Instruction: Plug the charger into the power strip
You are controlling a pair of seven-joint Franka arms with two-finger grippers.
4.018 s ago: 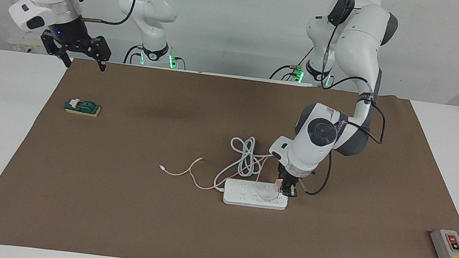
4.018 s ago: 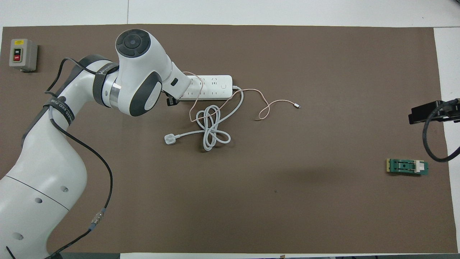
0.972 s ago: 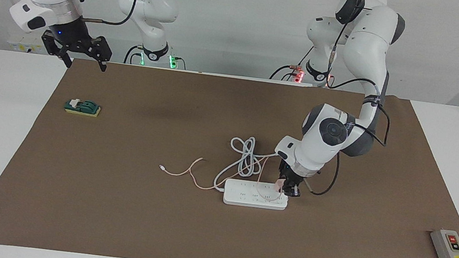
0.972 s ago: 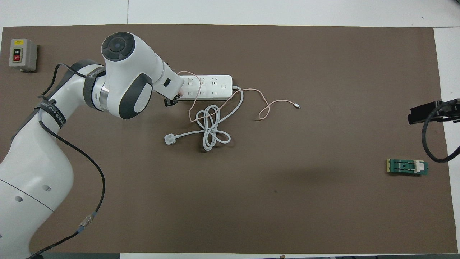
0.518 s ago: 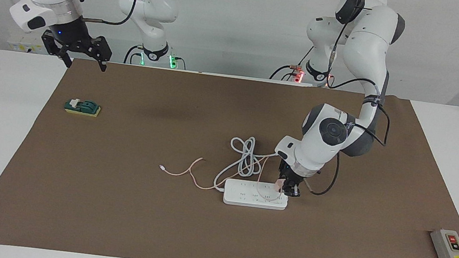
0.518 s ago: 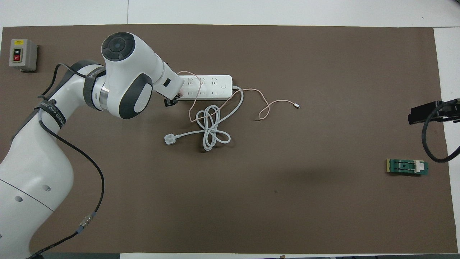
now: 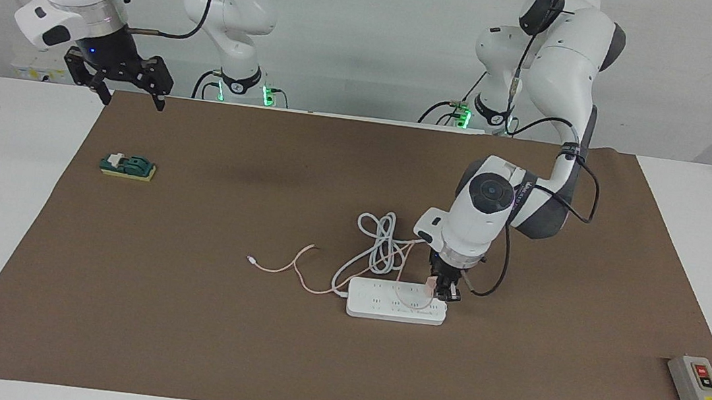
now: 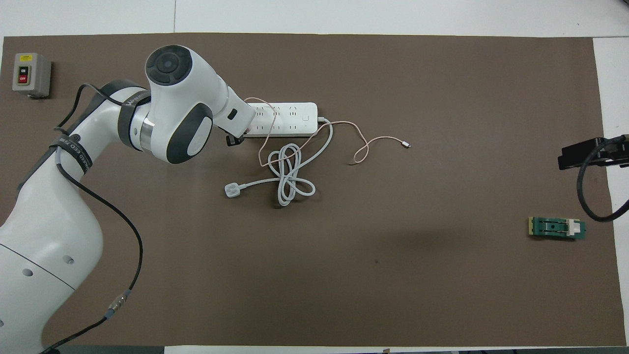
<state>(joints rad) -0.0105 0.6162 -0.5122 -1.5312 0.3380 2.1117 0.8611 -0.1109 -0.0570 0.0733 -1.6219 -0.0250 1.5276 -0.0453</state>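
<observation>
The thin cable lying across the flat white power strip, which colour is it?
Pale pink cable, clearest in the overhead view, crossing the white power strip.

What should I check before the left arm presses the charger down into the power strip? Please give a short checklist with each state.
1. Left gripper shut on the charger: ok.
2. Charger over the power strip, at the end toward the left arm: ok.
3. Prongs lined up with a socket: cannot tell, hidden by the gripper.
4. Pink cable slack on the mat: ok.
5. Right gripper open, waiting over the mat's edge, away from the strip: ok.
</observation>
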